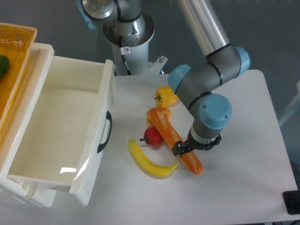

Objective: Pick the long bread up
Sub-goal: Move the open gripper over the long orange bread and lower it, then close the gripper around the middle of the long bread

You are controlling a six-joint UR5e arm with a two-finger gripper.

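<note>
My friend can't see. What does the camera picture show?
A robot gripper sits low over a long bread on a white table. Beside the bread lie a banana, an apple and a yellow pepper, and its upper end rests on a bun.

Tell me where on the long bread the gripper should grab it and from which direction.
Grip the long bread across its narrow width near the lower half, coming straight down from above. It lies diagonal, its upper end resting on the bun, and the red apple crowds that end. The gripper is still above and a little right of there.
</note>
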